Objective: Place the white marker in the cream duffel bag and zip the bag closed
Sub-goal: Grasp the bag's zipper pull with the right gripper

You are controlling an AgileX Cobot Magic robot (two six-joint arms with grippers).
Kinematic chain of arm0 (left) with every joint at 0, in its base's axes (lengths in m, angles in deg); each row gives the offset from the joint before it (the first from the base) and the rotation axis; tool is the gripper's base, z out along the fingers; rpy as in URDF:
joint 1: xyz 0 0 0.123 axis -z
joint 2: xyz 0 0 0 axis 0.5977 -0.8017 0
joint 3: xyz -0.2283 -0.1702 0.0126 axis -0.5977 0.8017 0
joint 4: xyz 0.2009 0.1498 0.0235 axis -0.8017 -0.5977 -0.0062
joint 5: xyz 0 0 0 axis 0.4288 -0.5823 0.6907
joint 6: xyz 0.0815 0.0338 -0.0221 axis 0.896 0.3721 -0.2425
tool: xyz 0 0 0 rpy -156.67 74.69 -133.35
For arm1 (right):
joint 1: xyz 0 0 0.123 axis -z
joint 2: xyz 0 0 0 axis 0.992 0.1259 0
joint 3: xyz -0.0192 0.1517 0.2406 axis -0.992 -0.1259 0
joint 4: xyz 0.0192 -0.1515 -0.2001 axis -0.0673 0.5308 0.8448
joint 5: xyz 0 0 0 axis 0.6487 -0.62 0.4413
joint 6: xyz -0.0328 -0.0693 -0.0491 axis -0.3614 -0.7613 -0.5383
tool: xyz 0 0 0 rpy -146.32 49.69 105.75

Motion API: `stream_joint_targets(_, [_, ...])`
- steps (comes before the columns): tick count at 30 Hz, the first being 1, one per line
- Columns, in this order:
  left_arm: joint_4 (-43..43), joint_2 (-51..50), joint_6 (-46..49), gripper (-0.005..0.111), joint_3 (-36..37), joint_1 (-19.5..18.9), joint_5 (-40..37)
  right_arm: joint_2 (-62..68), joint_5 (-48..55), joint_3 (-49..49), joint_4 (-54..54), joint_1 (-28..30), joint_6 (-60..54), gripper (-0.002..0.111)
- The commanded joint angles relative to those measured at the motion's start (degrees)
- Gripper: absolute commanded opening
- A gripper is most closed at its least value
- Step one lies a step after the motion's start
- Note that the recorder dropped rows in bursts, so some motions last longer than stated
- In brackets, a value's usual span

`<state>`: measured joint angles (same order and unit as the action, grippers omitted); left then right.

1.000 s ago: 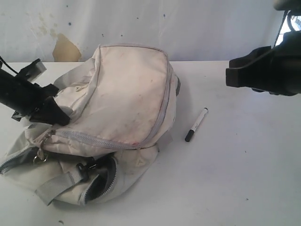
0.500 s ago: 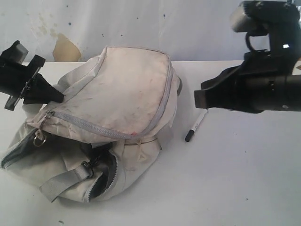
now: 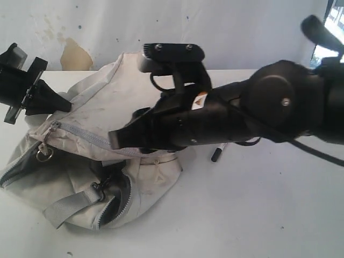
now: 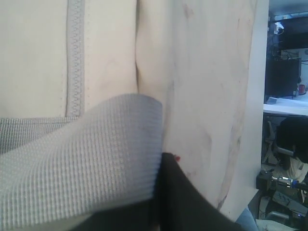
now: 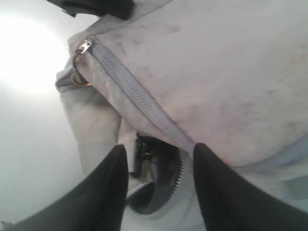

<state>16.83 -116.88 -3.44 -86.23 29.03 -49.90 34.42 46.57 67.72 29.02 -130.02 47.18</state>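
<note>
- Presently, one white table (image 3: pixel 269 215) carries everything.
- One cream duffel bag (image 3: pixel 97 107) lies slumped on it, stained reddish.
- Two grippers are in view.
  - The right gripper (image 5: pixel 160 149) hangs over the bag's front, reaching across from the marker's side. Its fingers stand apart with nothing between them.
  - The left gripper (image 3: pixel 64 105) is at the bag's far end from the marker. Its fingers are closed, pinching the bag at a grey webbing strap (image 4: pixel 82 159).
- Two zippers are counted: one closed zipper (image 3: pixel 86 141) across the bag's upper panel, and one open zipper (image 3: pixel 124 200) on the pocket below it.
- One white marker (image 3: pixel 216 155) lies flat on the table just beside the bag, outside it. Its long axis is slanted, with the black cap toward the camera and the barrel running under the right arm.
- One metal ring (image 3: pixel 43 156) hangs near the closed zipper's pull.
- By view:
  - Only the exterior view shows the marker.
  - Only the right wrist view shows the gap between its fingers.
  - Only the left wrist view shows the strap's weave.
</note>
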Motion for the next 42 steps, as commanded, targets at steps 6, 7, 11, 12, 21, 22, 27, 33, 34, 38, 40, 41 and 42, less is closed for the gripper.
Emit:
stream_joint_targets(6, [1.8,1.0,0.2,0.0,-0.4,-0.2,0.0,13.1,-10.0,9.4,-10.2,-10.2,0.7,0.045])
stream_joint_targets(7, [1.8,1.0,0.3,0.0,-0.4,-0.2,0.0,14.1,-10.9,10.1,-10.5,-10.8,1.4,0.045])
stream_joint_targets(11, [1.5,1.0,1.2,0.0,-0.4,-0.2,0.0,19.5,-16.0,13.4,-10.9,-12.8,9.1,0.045])
stream_joint_targets(12, [1.5,1.0,1.5,0.0,-0.4,-0.2,0.0,20.3,-16.1,14.0,-10.9,-12.9,10.3,0.045])
stream_joint_targets(21, [1.5,1.0,1.5,0.0,-0.4,-0.2,0.0,25.5,-17.1,18.7,-10.9,-13.8,16.0,0.045])
stream_joint_targets(22, [1.5,1.0,1.5,0.0,-0.4,-0.2,0.0,25.6,-17.3,19.2,-10.9,-13.9,16.0,0.045])
stream_joint_targets(27, [1.5,1.0,1.5,0.0,-0.4,-0.2,0.0,27.2,-17.4,22.2,-10.9,-14.4,16.0,0.045])
stream_joint_targets(33, [1.5,1.0,1.5,0.0,-0.4,-0.2,0.0,28.6,-17.0,24.4,-10.9,-14.5,16.0,0.045])
stream_joint_targets(34, [1.5,1.0,1.5,0.0,-0.4,-0.2,0.0,29.2,-16.9,24.5,-10.9,-14.5,16.0,0.045])
stream_joint_targets(38, [1.2,1.0,1.5,0.0,-0.4,-0.2,0.0,30.7,-17.5,24.8,-10.9,-14.5,16.0,0.045])
stream_joint_targets(40, [0.8,1.0,1.5,0.0,-0.4,-0.2,0.0,31.4,-18.6,24.8,-10.9,-14.5,16.0,0.045])
stream_joint_targets(41, [0.7,1.0,1.5,0.0,-0.4,-0.2,0.0,31.4,-19.1,24.8,-10.9,-14.5,16.0,0.045])
stream_joint_targets(42, [0.7,1.0,1.5,0.0,-0.4,-0.2,0.0,31.7,-19.8,24.8,-10.9,-14.5,15.9,0.045])
